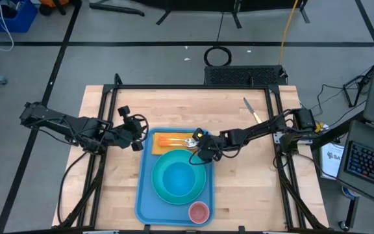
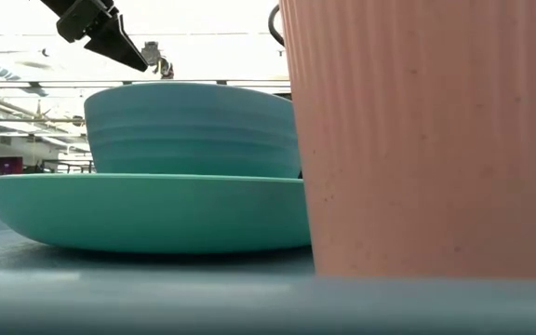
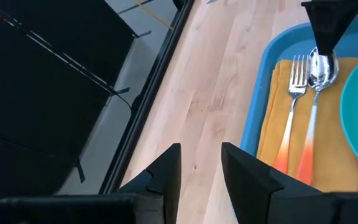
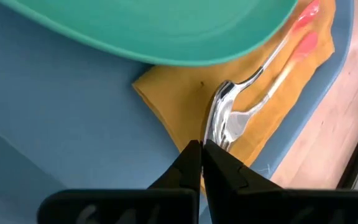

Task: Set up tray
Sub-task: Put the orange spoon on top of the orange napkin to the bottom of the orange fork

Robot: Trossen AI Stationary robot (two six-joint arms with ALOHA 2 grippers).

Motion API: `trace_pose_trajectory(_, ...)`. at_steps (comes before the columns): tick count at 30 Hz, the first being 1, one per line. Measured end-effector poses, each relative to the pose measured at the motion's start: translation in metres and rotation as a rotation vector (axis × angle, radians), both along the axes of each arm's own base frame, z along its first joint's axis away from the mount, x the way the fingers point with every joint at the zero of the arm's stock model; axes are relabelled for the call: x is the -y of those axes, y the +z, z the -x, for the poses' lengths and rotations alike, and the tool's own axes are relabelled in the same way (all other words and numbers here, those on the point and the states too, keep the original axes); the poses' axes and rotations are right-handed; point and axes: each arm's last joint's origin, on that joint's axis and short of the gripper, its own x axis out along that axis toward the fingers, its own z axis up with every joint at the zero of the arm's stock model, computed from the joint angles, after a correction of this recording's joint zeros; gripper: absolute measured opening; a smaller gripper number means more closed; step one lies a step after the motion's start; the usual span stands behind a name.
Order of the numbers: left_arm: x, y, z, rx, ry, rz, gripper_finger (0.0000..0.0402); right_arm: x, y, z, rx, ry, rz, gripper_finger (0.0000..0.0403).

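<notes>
arms: two, mine, dark, slim, jointed segments
cables: black leads trailing off each arm
left gripper [image 3: 201,177]: two flat black fingers [image 3: 166,171], angular, matte
right gripper [image 4: 201,163]: two black fingers [image 4: 224,171] tapering to thin points
left wrist: boxy black knobs on top
right wrist: small green-yellow light, chunky black housing

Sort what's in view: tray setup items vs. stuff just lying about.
Job:
tray
napkin
fork and spoon on the napkin
plate
bowl on the plate
pink cup
right gripper, shut, over the spoon
left gripper, beside the tray

Lying about:
knife on the table, off the tray
</notes>
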Motion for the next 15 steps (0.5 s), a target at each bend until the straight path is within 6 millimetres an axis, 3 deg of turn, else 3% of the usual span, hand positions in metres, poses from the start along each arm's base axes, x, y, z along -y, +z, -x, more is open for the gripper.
trace_pose_trajectory(15, 0.0000, 0.0001, -0.0001, 0.003, 0.001, 0.002, 0.0120, 0.0065, -0.0051, -0.0025, 0.001, -0.010, -0.048, 0.0000)
